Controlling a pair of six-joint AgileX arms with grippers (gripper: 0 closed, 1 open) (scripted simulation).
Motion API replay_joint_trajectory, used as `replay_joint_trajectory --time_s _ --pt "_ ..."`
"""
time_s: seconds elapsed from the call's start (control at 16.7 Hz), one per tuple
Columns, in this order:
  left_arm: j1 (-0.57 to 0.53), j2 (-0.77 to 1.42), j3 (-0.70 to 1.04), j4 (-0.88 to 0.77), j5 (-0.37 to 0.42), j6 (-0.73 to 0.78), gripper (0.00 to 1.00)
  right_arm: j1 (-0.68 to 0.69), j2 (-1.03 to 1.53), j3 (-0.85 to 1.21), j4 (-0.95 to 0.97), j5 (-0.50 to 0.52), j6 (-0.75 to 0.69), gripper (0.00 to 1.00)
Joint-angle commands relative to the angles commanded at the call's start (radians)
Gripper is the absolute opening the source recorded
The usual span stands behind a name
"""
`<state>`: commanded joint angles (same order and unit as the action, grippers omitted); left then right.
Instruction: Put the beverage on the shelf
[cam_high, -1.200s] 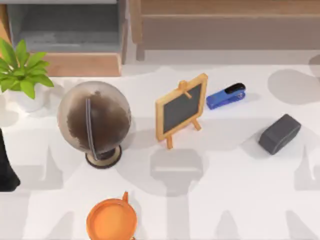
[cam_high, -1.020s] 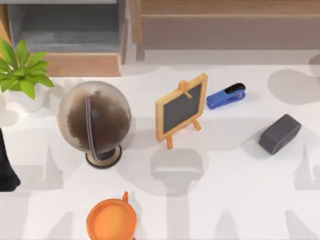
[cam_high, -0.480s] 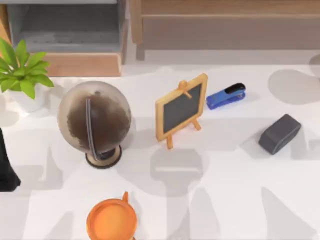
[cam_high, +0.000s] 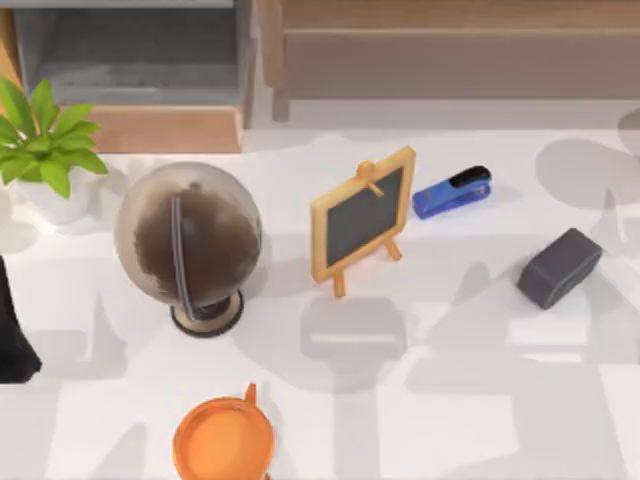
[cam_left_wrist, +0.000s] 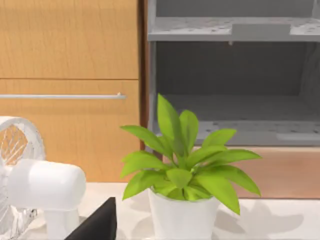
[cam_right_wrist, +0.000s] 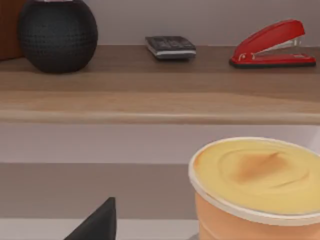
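Note:
The beverage is an orange cup (cam_high: 222, 440) with a creamy top, standing near my right gripper, out of the top view. The right wrist view shows an orange cup (cam_right_wrist: 255, 190) with a creamy top close by, with a dark part of my right gripper (cam_right_wrist: 97, 222) beside it and apart from it. Behind it runs the wooden shelf (cam_right_wrist: 150, 100), which spans the back right in the top view (cam_high: 450, 50). My left arm (cam_high: 12, 330) is parked at the table's left edge. A dark part of its gripper (cam_left_wrist: 97, 225) faces a potted plant (cam_left_wrist: 185, 200).
A globe (cam_high: 190, 245), a small blackboard easel (cam_high: 362, 215), a blue stapler (cam_high: 452, 192) and a dark grey block (cam_high: 558, 267) stand on the table. The shelf carries a black speaker (cam_right_wrist: 57, 32), a remote (cam_right_wrist: 171, 47) and a red stapler (cam_right_wrist: 272, 45). A grey open cabinet (cam_high: 130, 60) stands back left.
A large arm shadow has spread across the table's right side toward the grey block. No object has moved, and the left arm stays still.

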<state>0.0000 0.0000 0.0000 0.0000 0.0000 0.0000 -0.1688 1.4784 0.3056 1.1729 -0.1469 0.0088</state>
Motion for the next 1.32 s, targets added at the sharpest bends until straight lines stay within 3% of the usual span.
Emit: replay_joint_trajectory --time_s 0.3,0.6,1.08,1.32 --pt "0.000 0.000 0.000 0.000 0.000 0.000 1.00 -0.051 0.430 0.087 0.338 -0.042 -0.004 1.00" --pt "0.000 0.000 0.000 0.000 0.000 0.000 1.00 -0.084 0.689 0.141 0.549 -0.066 -0.006 1.00" --pt "0.000 0.000 0.000 0.000 0.000 0.000 1.00 -0.084 0.722 0.149 0.574 -0.067 -0.007 1.00" --pt "0.000 0.000 0.000 0.000 0.000 0.000 1.00 -0.070 0.745 0.248 0.500 -0.051 -0.007 1.00"
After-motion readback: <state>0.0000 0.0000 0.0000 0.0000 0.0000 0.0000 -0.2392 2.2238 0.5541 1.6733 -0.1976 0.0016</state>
